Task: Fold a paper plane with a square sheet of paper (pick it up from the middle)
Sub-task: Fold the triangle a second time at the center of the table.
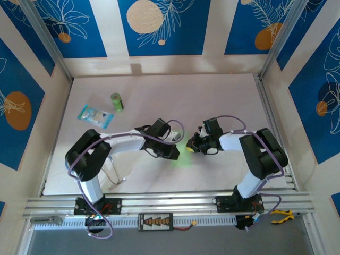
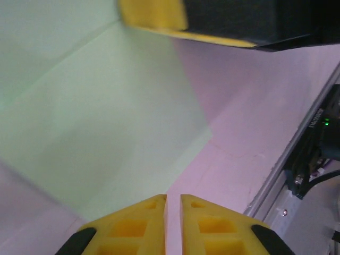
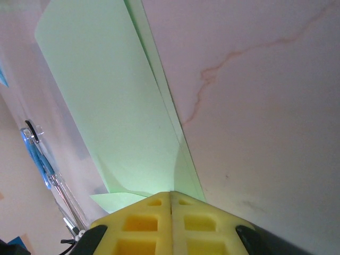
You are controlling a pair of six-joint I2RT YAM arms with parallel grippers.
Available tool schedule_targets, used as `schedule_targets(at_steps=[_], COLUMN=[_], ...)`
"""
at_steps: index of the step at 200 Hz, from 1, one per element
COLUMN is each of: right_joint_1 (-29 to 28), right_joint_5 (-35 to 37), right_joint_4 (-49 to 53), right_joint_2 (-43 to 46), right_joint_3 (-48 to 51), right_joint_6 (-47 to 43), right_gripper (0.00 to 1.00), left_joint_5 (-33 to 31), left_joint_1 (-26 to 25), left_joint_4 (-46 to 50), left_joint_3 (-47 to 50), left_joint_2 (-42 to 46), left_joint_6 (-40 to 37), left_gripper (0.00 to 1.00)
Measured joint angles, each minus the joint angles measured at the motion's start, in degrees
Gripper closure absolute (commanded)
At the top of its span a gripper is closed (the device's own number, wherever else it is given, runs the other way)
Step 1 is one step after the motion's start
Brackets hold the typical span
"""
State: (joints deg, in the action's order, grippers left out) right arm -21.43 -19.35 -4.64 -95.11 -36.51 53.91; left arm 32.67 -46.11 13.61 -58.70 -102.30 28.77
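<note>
Thin, limp and easily creased, the part-folded sheet of paper (image 3: 117,106) stretches ahead from the right jaws clamped on its near end, the left jaws almost together just short of it, so a light pinch at a folded edge likely suits it.

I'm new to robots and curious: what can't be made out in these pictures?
- Right wrist: the right gripper covers the paper's near end; pinched or merely pressed, unclear.
- Left wrist: paper blurred, cut off by the left edge.
- Top view: left gripper and right gripper hide the folds; packet print too small.
</note>
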Motion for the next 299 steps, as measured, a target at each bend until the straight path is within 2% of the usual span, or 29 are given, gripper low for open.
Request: schedule_targets(at_steps=[67,99,144,190,241,299], right_joint_1=[0.0,0.0,0.0,-0.3,-0.5,-1.9], right_joint_5=[0.0,0.0,0.2,0.0,-0.5,0.1], right_joint_4=[0.0,0.2,1.1,1.8,3.1,4.7], right_joint_2=[-0.1,-0.2,-0.2,-0.1,0.1,7.1], right_joint_3=[0.0,-0.2,-0.7,-1.1,-2.4,-2.4], right_joint_6=[0.0,-0.1,-1.4,-3.1,-4.8,-4.8], right_gripper=[1.0,1.0,1.0,0.98,0.91,0.83], left_joint_5=[0.9,1.0,0.3,0.2,-1.5,-4.9], left_joint_1=[-0.7,-0.7,-0.6,2.0,3.6,3.8], left_joint_4=[-1.6,-4.7,-2.8,-2.0,-0.2,4.2], left_joint_3=[3.6,8.2,12.2,6.1,-6.1,-7.6], left_joint_2=[-3.5,-0.5,5.7,6.3,-2.7,-7.7], left_joint_6=[0.8,2.3,3.9,3.7,0.7,-2.7], left_gripper=[0.86,0.88,0.9,0.92,0.93,0.91])
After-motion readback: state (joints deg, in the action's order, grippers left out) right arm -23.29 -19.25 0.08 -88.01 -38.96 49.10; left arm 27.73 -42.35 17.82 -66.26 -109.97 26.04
